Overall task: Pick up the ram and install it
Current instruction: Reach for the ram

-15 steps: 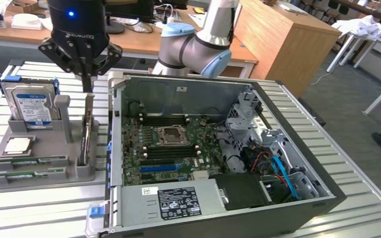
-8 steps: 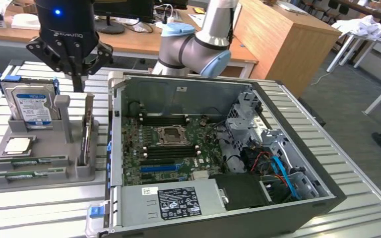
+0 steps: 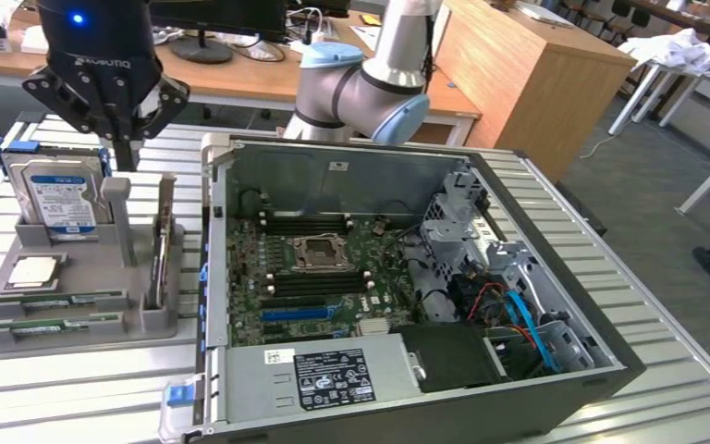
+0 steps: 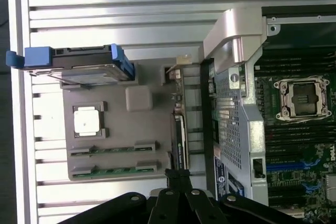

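Ram still parked in the tray, gripper closed and holding nothing

The ram (image 3: 49, 326) lies flat in the slot along the front edge of the grey tray (image 3: 84, 344), with a matching second green stick (image 3: 66, 298) in the slot just behind it. The tray sits on the slatted metal worktop (image 3: 664, 407) towards the exterior view's left edge, right beside the open PC case (image 3: 330, 171). The gripper (image 3: 118, 139) hangs over the tray's right side near the upright card, well apart from the ram.
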You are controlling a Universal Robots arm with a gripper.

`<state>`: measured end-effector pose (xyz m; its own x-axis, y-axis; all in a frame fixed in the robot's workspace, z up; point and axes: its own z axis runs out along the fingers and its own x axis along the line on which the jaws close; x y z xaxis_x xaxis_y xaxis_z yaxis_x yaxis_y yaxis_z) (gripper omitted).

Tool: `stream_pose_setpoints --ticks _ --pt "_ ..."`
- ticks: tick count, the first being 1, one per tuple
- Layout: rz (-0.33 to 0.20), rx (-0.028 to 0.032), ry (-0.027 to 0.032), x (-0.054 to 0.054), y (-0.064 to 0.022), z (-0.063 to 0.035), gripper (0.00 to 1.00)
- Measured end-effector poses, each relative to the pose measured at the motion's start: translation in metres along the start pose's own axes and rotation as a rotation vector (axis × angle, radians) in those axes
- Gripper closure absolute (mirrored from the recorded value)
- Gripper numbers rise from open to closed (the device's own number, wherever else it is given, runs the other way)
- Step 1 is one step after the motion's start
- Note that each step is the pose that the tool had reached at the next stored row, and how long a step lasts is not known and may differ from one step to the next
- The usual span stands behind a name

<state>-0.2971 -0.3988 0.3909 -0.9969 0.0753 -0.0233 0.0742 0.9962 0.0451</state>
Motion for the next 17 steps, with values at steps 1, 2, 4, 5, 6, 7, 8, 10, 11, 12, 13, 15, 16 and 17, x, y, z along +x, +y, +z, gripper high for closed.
stream_pose_setpoints --ticks 1,2,4,5,6,7,8,10,11,12,13,15,16,17 --pt "0.0 0.0 0.0 0.002 -0.0002 0.0 0.9" --pt "0.0 0.0 0.0 0.004 -0.0003 0.0 0.9" --pt "0.0 0.0 0.0 0.009 -0.0007 -0.0001 0.9" --pt "0.0 0.0 0.0001 0.011 -0.0008 -0.0001 0.9" --pt "0.0 0.0 0.0 0.013 -0.001 -0.0001 0.9" --pt "0.0 0.0 0.0 0.015 -0.0011 -0.0002 0.9" --pt "0.0 0.0 0.0 0.017 -0.0013 -0.0002 0.9" --pt "0.0 0.0 -0.0001 0.022 -0.0017 -0.0002 0.9" --pt "0.0 0.0 0.0 0.024 -0.0018 -0.0002 0.9" --pt "0.0 0.0 -0.0001 0.026 -0.0019 -0.0002 0.9" --pt "0.0 0.0 0.0 0.027 -0.0021 -0.0003 0.9" --pt "0.0 0.0001 0.0001 0.031 -0.0023 -0.0003 0.9" --pt "0.0 0.0 0.0 0.032 -0.0024 -0.0003 0.9" --pt "0.0 0.0 0.0 0.033 -0.0025 -0.0003 0.9"
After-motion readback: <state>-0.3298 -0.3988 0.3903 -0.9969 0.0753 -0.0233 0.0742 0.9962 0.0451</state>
